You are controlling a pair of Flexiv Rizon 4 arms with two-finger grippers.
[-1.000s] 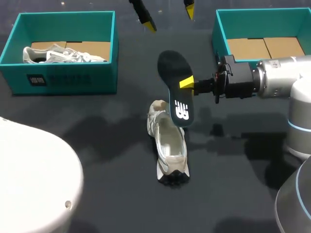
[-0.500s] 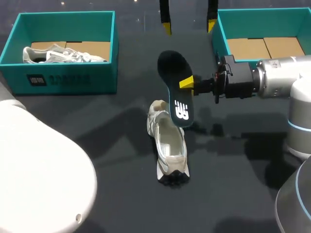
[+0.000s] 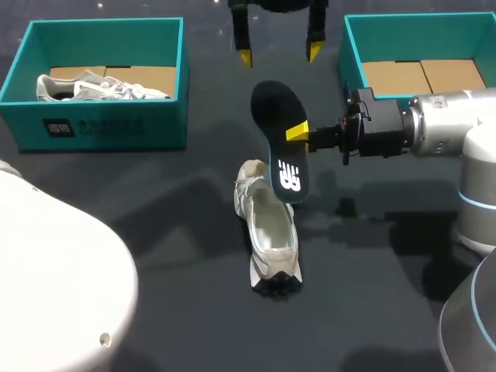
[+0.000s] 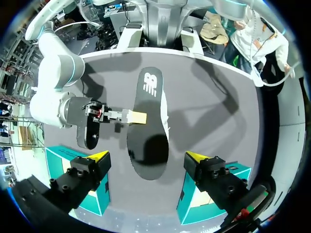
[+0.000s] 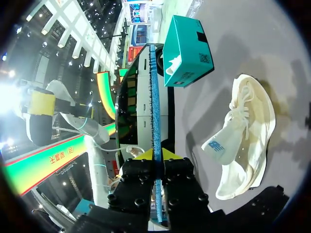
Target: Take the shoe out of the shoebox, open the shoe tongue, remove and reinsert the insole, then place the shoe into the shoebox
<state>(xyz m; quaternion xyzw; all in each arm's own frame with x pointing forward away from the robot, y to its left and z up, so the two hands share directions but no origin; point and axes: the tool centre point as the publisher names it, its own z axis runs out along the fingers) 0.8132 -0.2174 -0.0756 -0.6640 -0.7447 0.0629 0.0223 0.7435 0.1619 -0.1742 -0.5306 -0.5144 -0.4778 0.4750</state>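
A pale sneaker (image 3: 269, 232) lies on the dark table, toe toward the back. Above its toe end my right gripper (image 3: 299, 132) is shut on the edge of a dark insole (image 3: 277, 116), which is held about level with its white logo end toward the front. In the right wrist view the insole (image 5: 154, 97) is edge-on between the fingers, with the sneaker (image 5: 245, 141) beyond. My left gripper (image 3: 279, 54) hangs open above the far end of the insole, apart from it. Its wrist view looks down on the insole (image 4: 148, 111) and my right gripper (image 4: 135, 117).
A teal shoebox (image 3: 101, 128) at the back left holds a second sneaker (image 3: 97, 87). Another teal shoebox (image 3: 346, 54) at the back right shows only its cardboard floor. My left arm's white body (image 3: 54, 287) fills the front left corner.
My left gripper has swung from tilted to level and come lower toward the insole's far end. The right arm, insole and sneaker have not moved.
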